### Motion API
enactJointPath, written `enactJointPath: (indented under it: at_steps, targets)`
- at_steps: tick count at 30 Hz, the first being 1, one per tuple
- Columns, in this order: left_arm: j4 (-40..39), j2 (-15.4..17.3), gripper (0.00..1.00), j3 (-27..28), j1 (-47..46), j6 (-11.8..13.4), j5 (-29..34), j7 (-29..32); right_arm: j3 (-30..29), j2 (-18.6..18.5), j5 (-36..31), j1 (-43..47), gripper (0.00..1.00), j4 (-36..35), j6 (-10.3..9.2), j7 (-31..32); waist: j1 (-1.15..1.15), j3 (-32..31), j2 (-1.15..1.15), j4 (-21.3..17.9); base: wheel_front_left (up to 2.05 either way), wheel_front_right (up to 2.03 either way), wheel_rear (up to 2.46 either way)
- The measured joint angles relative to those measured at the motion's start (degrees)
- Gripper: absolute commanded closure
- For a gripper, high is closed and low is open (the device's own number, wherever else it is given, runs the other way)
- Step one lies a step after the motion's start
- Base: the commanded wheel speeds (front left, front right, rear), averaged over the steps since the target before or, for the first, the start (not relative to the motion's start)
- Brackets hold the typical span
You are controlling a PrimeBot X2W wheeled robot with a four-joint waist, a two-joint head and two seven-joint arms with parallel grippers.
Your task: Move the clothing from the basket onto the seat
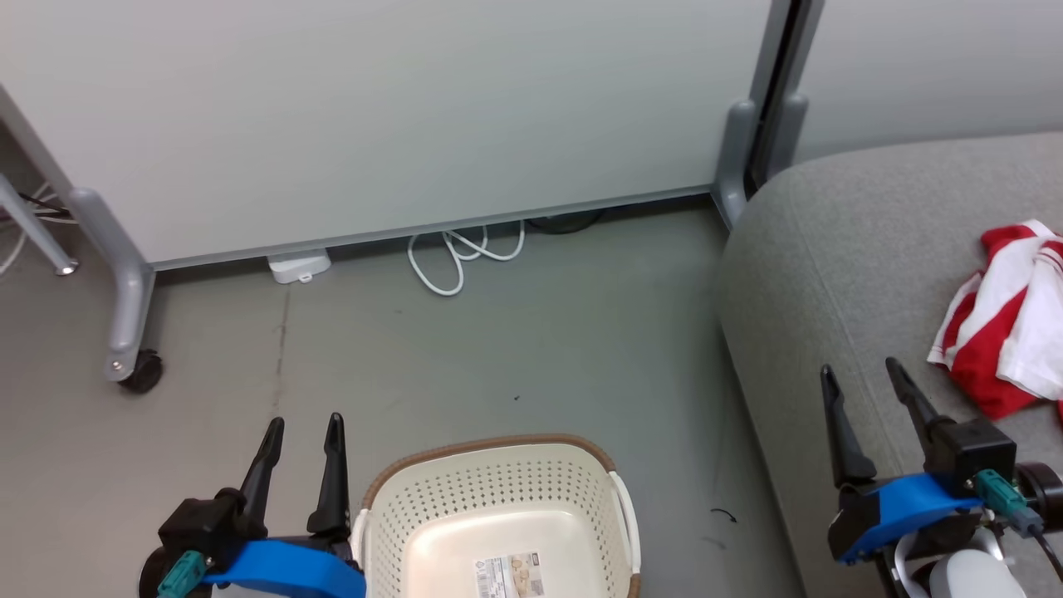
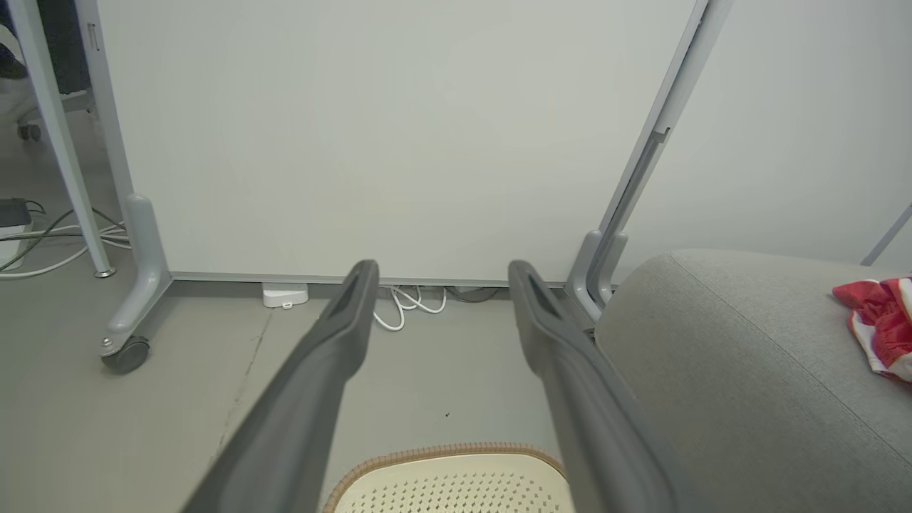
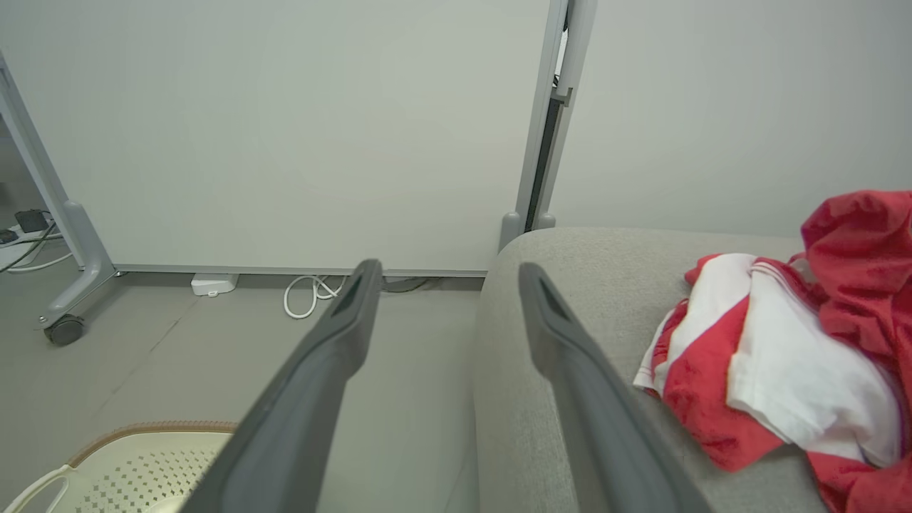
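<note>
Left end effector [image 1: 306, 419] and right end effector [image 1: 858, 365] both stood spread, empty; with clothing [image 1: 1005, 332] on the seat [image 1: 839, 274], we judged checking the basket [image 1: 490, 490] enough.

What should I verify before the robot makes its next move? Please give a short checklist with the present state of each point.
1. Basket holds no clothing: ok for the part in view, where a label lies on its floor; its near end is cut off.
2. Clothing lies on the seat: ok.
3. Left gripper open and holding nothing: ok.
4. Right gripper open and holding nothing: ok.
5. Whole of the clothing rests on the seat, none hanging off: cannot tell, since the picture edge cuts it.
</note>
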Motion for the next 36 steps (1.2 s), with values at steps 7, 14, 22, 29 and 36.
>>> enactJointPath:
  at_steps: [7, 14, 22, 29, 36]
  targets:
    - [1.3, 0.43, 0.0, 0.46, 0.92, 0.0, -0.19, 0.0, 2.34, 0.1, 2.26, 2.02, 0.0, -1.32, 0.01, 1.08, 0.0, -1.53, 0.0, 2.5, 0.0, 0.0, 0.0]
    - [1.62, 0.64, 0.0, 0.73, 1.29, 0.0, -0.47, 0.0, 3.14, 0.11, 2.58, 2.83, 0.0, -2.1, 0.01, 1.57, 0.0, -1.66, 0.0, 3.17, 0.0, 0.0, 0.0]
    - [1.59, 0.63, 0.0, 0.79, 1.28, 0.0, -0.56, 0.0, 3.7, 0.11, 2.88, 2.9, 0.0, -2.41, 0.01, 1.67, 0.01, -1.13, 0.0, 2.89, 0.0, 0.0, 0.0]
    - [1.41, 0.63, 0.0, 0.58, 1.28, 0.0, -0.81, 0.0, 3.69, 0.11, 3.16, 2.97, 0.0, -2.43, 0.0, 1.74, 0.01, -1.0, 0.0, 2.74, 0.0, 0.0, 0.0]
    - [1.35, 0.63, 0.0, 0.32, 1.28, 0.0, -0.98, 0.0, 3.8, 0.11, 3.14, 3.02, 0.0, -2.74, 0.0, 1.82, 0.01, -0.89, 0.0, 2.97, 0.0, 0.0, 0.0]
